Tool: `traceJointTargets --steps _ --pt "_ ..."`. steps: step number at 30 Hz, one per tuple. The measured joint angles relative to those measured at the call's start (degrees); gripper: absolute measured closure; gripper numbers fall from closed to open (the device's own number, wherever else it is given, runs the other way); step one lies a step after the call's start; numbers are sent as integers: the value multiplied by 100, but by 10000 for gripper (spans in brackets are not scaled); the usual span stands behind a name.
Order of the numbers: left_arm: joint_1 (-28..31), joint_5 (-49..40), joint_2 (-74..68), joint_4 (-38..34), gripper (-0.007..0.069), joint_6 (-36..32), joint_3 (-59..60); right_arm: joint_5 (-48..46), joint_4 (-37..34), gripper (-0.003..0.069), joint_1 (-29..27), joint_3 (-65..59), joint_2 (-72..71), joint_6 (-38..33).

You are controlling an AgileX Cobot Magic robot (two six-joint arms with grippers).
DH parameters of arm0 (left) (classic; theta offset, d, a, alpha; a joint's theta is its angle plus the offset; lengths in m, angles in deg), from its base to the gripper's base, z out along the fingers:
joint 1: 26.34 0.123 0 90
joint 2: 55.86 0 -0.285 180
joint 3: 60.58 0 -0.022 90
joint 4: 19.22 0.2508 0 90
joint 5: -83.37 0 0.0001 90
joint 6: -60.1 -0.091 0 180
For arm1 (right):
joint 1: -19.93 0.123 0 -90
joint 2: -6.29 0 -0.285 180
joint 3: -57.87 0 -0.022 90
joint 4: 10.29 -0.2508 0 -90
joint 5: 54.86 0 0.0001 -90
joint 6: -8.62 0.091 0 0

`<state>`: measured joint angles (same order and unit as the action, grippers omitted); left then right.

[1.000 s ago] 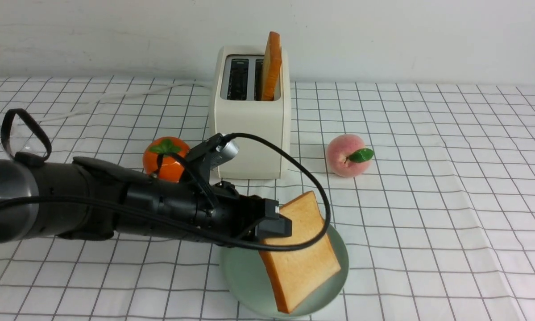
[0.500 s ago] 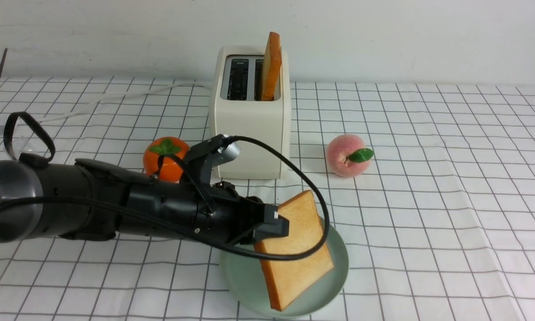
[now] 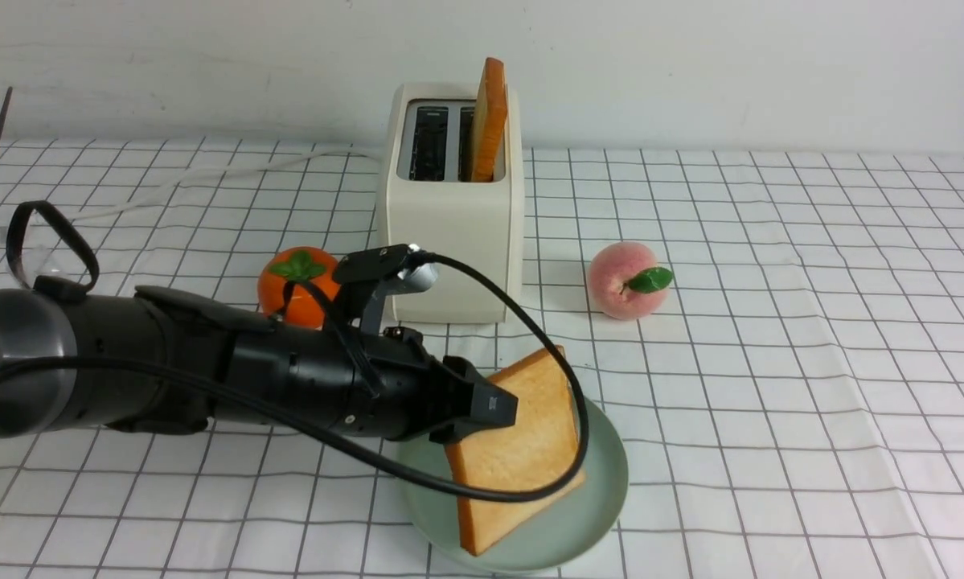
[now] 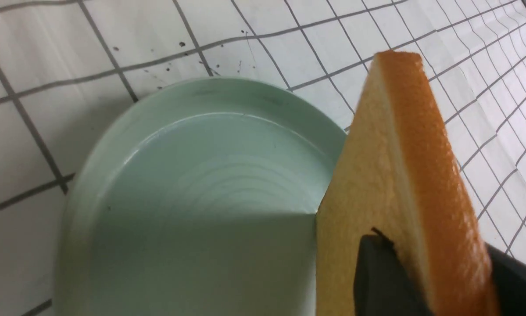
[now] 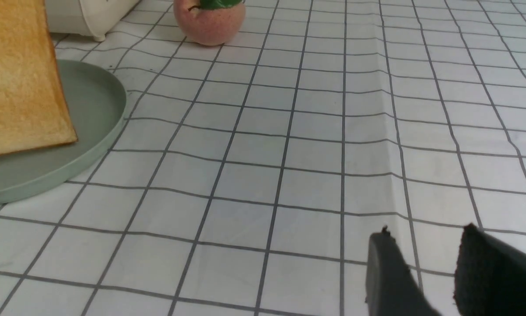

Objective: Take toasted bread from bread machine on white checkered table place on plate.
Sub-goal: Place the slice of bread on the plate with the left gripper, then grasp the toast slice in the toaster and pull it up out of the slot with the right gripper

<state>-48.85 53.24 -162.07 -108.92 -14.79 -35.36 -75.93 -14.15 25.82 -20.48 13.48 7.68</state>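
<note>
My left gripper (image 3: 482,410) is opening around one slice of toasted bread (image 3: 522,450), tilted on edge over the mint-green plate (image 3: 598,515), with the lower corner close to the plate's surface. In the left wrist view both black fingers (image 4: 377,276) are opening around the slice (image 4: 377,175) above the plate (image 4: 192,175). The second slice (image 3: 490,121) stands in the right slot of the cream bread machine (image 3: 449,241). My right gripper (image 5: 427,237) is open and empty, low over the white checkered table (image 5: 315,153); it is out of the front view.
A persimmon (image 3: 298,285) sits left of the toaster's front, just behind my left arm. A peach (image 3: 626,281) lies right of the toaster. The toaster's white cord (image 3: 232,173) runs back left. The right wrist view shows the plate's rim (image 5: 91,109) and the peach (image 5: 210,22).
My left wrist has rolled and the first slice has swung a little left over the plate. The second slice and the fruits have not moved.
</note>
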Motion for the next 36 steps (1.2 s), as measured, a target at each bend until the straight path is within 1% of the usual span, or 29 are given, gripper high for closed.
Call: traceJointTargets --steps 1,2,4,6,7,9,11,14,15,17,19,20,21,23,24,25,26,27,28,29,31,32,34,36 --pt "0 0 0 8 306 0 0 0 0 419 0 0 0 0" --pt "0 0 0 70 246 0 0 0 0 419 0 0 0 0" --pt "0 0 0 167 182 -6 0 0 0 419 0 0 0 0" --pt "0 7 6 239 137 -20 0 5 0 419 0 0 0 0" --pt "0 39 47 295 120 -20 0 5 -6 419 0 0 0 0" --pt "0 67 103 375 111 -25 0 26 -43 419 0 0 0 0" --pt "0 205 364 513 106 -25 0 212 -358 419 0 -30 0 0" --pt "0 365 690 569 114 -35 0 504 -758 419 0 -41 0 0" --pt "0 478 944 637 127 -41 0 908 -1224 419 0 -41 0 0" --pt "0 521 1195 709 141 -41 0 1289 -1686 419 0 -41 0 0" --pt "0 562 1499 766 176 -41 0 1738 -2281 419 0 -41 0 0" --pt "0 583 1562 775 193 -41 0 1817 -2401 419 0 -41 0 0" --pt "0 612 1819 794 240 -41 0 2043 -2802 419 0 -41 0 0" --pt "0 631 2185 837 366 83 0 2341 -3354 419 0 -41 0 0" --pt "0 631 2219 837 366 83 0 2389 -3446 419 0 -41 0 0" --pt "0 636 2453 980 475 332 0 2471 -3707 419 0 -35 0 0" --pt "0 635 2623 1147 548 559 0 2393 -3895 419 0 14 0 6" --pt "0 635 2755 1334 594 779 0 2212 -3997 419 0 103 0 6" --pt "0 635 2975 1695 636 1188 0 1714 -4066 419 0 382 52 -11" --pt "0 635 2975 1764 638 1264 0 1635 -4066 419 0 436 72 -26" --pt "0 569 3374 2990 638 2665 0 476 -3982 419 0 1346 681 -237" --pt "0 560 3399 2990 638 2665 0 276 -3953 419 0 1428 824 -292" --pt "0 241 3723 4502 638 4271 0 -974 -3658 419 14 2609 1956 -609" --pt "0 -181 3965 5642 638 5581 0 -2013 -3363 419 19 3518 2848 -766"
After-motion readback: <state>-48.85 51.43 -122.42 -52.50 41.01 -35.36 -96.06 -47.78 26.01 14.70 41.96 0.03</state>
